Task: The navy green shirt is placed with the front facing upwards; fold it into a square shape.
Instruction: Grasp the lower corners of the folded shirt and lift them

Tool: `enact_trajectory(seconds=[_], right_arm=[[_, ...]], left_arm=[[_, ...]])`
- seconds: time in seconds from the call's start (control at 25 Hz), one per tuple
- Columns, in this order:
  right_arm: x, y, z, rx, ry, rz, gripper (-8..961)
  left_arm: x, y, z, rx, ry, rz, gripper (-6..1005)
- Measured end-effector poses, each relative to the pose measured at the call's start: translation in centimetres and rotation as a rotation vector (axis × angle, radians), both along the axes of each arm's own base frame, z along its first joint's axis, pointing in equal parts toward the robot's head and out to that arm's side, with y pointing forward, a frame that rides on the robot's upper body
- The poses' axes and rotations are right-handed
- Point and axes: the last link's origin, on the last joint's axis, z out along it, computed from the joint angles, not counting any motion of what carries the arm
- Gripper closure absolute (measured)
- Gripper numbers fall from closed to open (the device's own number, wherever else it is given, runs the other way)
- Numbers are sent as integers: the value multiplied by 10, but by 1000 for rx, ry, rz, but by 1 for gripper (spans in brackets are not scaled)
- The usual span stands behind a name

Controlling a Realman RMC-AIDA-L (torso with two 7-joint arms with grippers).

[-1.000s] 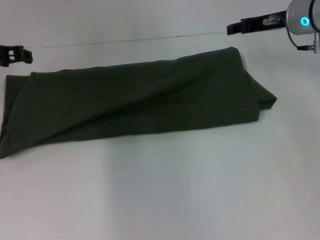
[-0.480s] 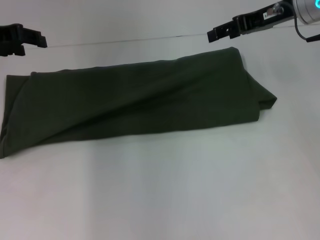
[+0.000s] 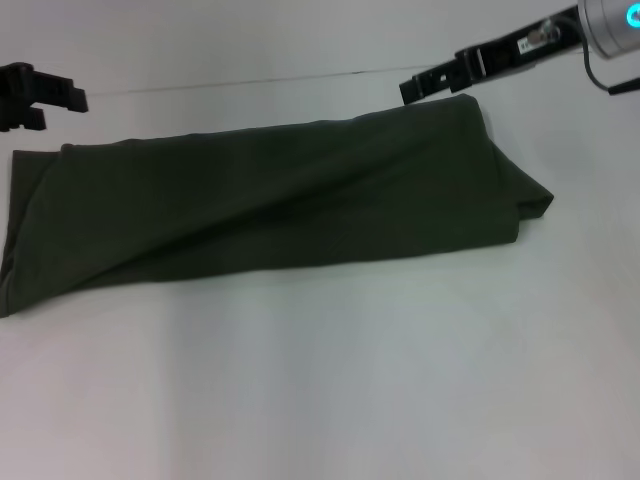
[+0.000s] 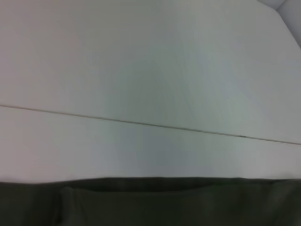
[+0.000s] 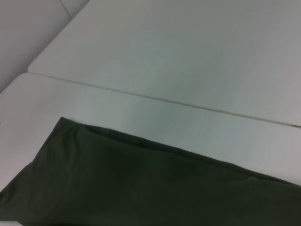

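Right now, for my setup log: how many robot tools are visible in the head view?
2: the left tool beyond the shirt's left end, the right tool over its far right corner.

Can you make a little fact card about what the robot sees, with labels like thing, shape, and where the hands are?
thing: navy green shirt
shape: folded into a long band, plain side up, lying flat
rests on: white table
left gripper: above the table, beyond the shirt's left far corner, not touching
right gripper: just over the shirt's far right corner
holding anything: no
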Motion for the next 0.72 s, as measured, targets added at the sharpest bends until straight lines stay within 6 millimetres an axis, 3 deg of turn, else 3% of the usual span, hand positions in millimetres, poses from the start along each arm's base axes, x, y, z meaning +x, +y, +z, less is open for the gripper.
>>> enact_trajectory(seconds=[0.24,0.52,0.72], right_arm=[[13,-11,-7,30,66,49,41],[30,-36,3,164,128,250,44],[46,-50,2,237,107,362,46]], left_arm=[[-12,6,4,88,37,-18,376],[-25,6,5,118,110,-22,377],[-32,11,-18,49,196,-52,378]])
